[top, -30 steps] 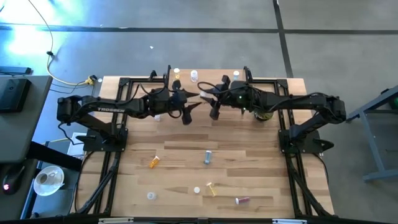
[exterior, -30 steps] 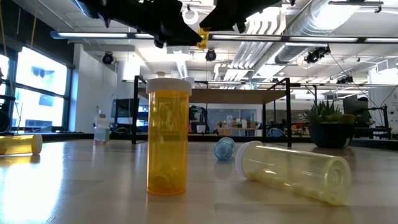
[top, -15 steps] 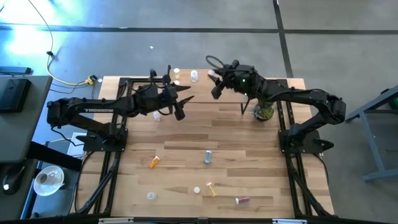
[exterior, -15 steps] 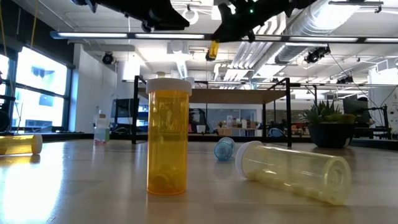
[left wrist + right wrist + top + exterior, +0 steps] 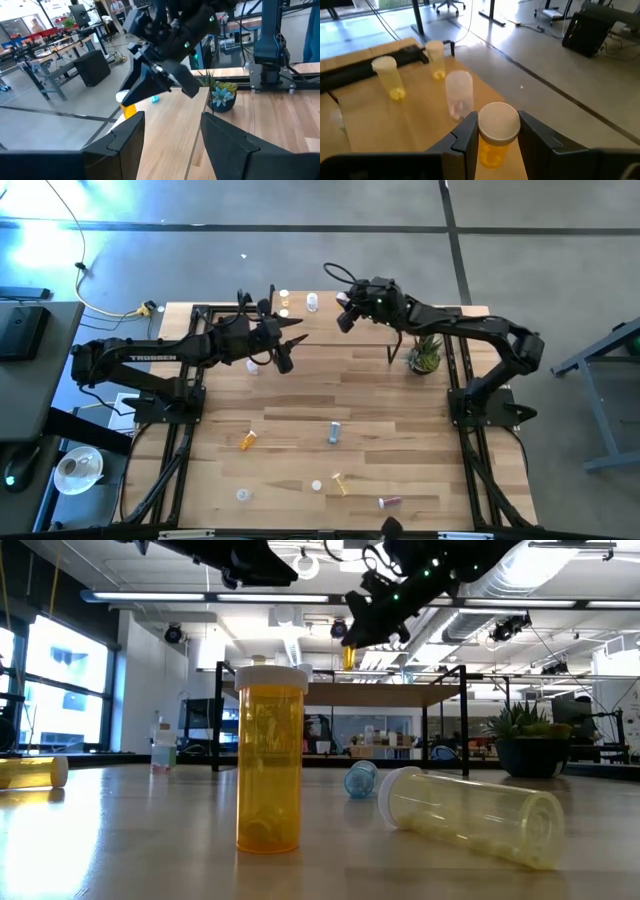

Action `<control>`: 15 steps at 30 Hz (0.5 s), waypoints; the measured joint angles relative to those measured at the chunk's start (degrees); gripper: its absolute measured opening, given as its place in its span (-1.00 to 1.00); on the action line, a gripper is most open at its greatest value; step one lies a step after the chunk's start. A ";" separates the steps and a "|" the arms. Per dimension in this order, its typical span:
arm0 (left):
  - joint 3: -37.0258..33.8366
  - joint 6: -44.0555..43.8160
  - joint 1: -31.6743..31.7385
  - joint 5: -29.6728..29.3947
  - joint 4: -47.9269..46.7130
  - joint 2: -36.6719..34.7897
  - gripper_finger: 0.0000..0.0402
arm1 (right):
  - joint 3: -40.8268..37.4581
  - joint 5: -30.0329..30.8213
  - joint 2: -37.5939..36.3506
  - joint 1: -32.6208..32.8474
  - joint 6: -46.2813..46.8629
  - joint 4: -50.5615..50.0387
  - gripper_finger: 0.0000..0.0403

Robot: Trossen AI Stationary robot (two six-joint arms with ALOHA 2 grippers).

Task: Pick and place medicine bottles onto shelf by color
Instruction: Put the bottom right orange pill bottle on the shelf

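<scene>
My right gripper (image 5: 497, 131) is shut on a yellow, white-capped medicine bottle (image 5: 493, 150) and hovers over the shelf (image 5: 380, 694) at the table's far edge (image 5: 345, 315). On the shelf stand two yellow bottles (image 5: 390, 79) (image 5: 435, 60) and a clear one (image 5: 458, 95). My left gripper (image 5: 172, 137) is open and holds nothing, to the left of the shelf's front (image 5: 285, 348). More bottles lie on the table: orange (image 5: 247, 440), blue-grey (image 5: 334, 432), yellow (image 5: 340, 483) and pinkish-red (image 5: 389, 501). My right gripper pinches the yellow bottle between its two fingers at the capped top end (image 5: 498, 120). The fingers slant down from the table's right side. The bottle hangs below them (image 5: 348, 657), roughly upright and clear of the shelf top.
A green potted plant (image 5: 424, 358) stands beside the shelf's right legs. Close to the low camera are an upright orange bottle (image 5: 270, 762) and a yellow bottle on its side (image 5: 470, 812). Another white cap shows near the front edge.
The two grippers were together at the table's middle. My right gripper has swung toward the far edge with the yellow bottle, turned, and sunk toward the shelf top. My left gripper has drawn back toward the left.
</scene>
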 joint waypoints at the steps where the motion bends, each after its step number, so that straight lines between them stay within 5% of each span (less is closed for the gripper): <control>1: 0.00 0.00 0.00 -0.01 0.03 0.01 -0.10 | 0.00 0.00 0.29 -0.08 -0.16 -0.10 -0.50; 15: 0.00 -0.02 0.00 -0.02 0.14 0.04 -0.10 | 0.00 -0.33 1.59 -1.75 -1.53 -2.97 -0.50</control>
